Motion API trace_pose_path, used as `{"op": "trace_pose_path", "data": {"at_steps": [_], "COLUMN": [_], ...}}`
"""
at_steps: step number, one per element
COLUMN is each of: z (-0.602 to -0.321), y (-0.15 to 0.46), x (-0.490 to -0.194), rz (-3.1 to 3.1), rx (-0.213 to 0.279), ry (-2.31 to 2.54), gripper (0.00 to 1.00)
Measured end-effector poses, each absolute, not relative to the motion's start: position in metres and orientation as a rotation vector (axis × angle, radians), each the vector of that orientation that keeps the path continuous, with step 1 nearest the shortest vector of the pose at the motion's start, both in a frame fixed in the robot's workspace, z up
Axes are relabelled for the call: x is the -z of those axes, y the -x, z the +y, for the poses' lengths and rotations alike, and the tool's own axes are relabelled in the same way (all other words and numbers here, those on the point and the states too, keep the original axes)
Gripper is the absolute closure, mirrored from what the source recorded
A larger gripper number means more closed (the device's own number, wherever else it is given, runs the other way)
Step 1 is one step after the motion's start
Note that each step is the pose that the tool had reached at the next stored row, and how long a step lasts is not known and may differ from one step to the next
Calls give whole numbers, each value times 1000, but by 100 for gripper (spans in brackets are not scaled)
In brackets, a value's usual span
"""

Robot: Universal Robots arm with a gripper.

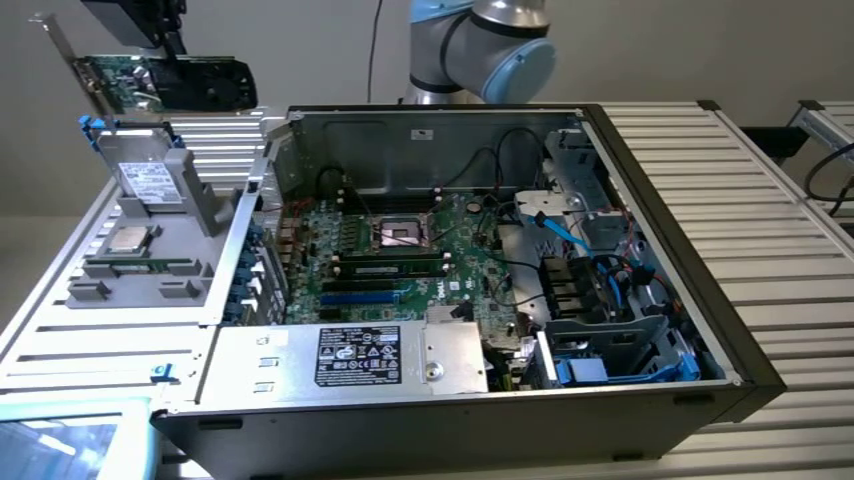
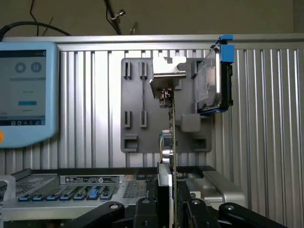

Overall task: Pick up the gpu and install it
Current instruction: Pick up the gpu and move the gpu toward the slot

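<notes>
The hand is clamped on the gpu, holding it in the air above the drive end of the gray holder. In the wrist view the gpu stands edge-on between the fingers of the hand, its metal bracket outermost, in front of the holder. A drive and a chip sit on the holder. The open case lies just beside the holder, on the exterior view's right.

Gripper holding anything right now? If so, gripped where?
Yes: the gripper holds the gpu in the air, clamped across the board's two faces at its upper edge. The metal bracket end is free.
</notes>
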State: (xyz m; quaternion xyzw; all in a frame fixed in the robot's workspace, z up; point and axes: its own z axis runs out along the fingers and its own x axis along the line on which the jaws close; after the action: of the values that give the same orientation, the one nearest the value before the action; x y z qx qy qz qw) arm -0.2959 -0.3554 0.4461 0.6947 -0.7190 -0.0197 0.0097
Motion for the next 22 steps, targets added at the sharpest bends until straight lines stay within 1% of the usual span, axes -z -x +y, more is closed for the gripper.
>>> {"op": "trace_pose_path", "data": {"at_steps": [22], "z": [-365], "y": [196], "x": [-452], "rz": [-2245], "rx": [63], "ry": [-2171], "gripper": [72]}}
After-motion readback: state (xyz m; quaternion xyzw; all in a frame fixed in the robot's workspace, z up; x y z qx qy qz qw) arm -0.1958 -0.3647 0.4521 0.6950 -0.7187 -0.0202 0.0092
